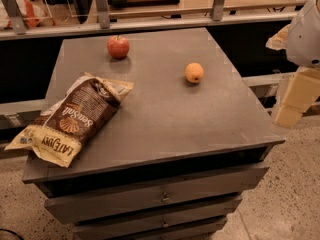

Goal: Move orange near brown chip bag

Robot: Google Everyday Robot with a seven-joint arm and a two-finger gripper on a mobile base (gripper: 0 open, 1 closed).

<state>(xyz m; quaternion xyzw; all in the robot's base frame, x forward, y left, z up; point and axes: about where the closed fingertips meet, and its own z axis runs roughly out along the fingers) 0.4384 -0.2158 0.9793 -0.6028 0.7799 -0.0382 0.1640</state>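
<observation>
Grey flat-topped counter (170, 119) with drawers beneath fills most of the view. A large crinkly brown chip bag with cream-yellow ends (75, 116) lies slantwise at the front left corner, its lower end overhanging the counter's edge. The pale cream, blocky claw (295, 101) hangs off the counter's right side, below a white rounded arm housing (305, 31) and well apart from everything on top. It is spread wide open. A red apple with a stem (118, 47) sits at back left, beyond the bag's upper end. The small round yellow-orange orange (194, 72) rests right of centre toward the back, well apart from the bag. Judgement: nothing is grasped, so the whole move is ahead. Risks: the orange is smooth and round, and an off-centre grip could squirt it loose toward the right or back edge. Let go before it settles, it may roll away from the bag. A nudge to the overhanging bag could tip it off the corner. A low carry across could clip the apple.
</observation>
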